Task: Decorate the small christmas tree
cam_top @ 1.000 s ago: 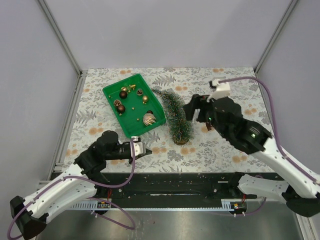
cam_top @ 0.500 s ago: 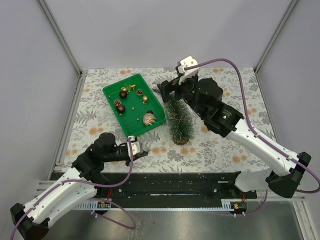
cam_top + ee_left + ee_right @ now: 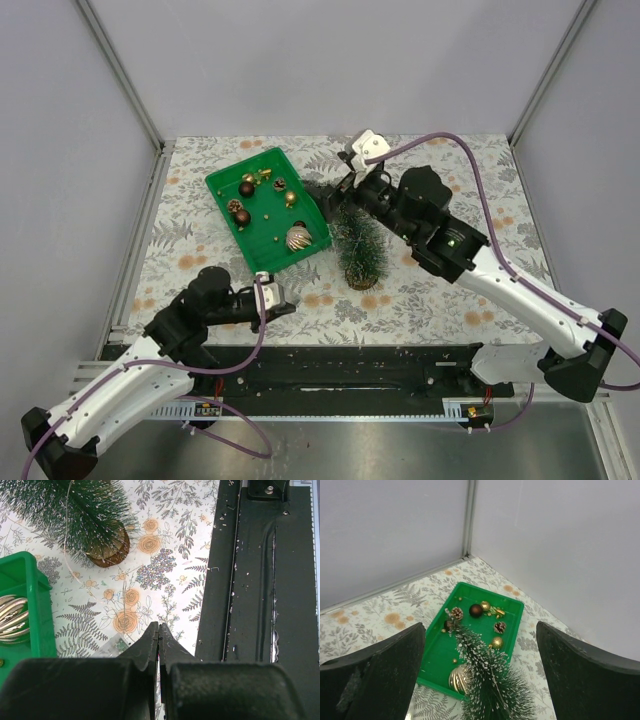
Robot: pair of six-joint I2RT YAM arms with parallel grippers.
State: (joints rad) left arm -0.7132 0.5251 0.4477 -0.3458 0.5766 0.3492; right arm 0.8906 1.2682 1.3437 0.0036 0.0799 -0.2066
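Note:
The small christmas tree stands on its wooden disc base just right of a green tray. A thin wire runs down its bristles in the left wrist view. My right gripper is open and empty, above the tree's top, which it hides from above. In the right wrist view the tree rises between the spread fingers. My left gripper is shut near the table's front edge, front-left of the tree; its jaws meet with nothing seen between them.
The tray holds a ribbed gold ball, brown balls, small pinecones and gold beads. A small clear piece lies on the floral cloth by my left fingers. A black rail runs along the front edge. Walls enclose the table.
My right arm has swung from the tree's right side to above its top and is still moving, open. The tree leans the same as a second ago. My left arm has barely moved.

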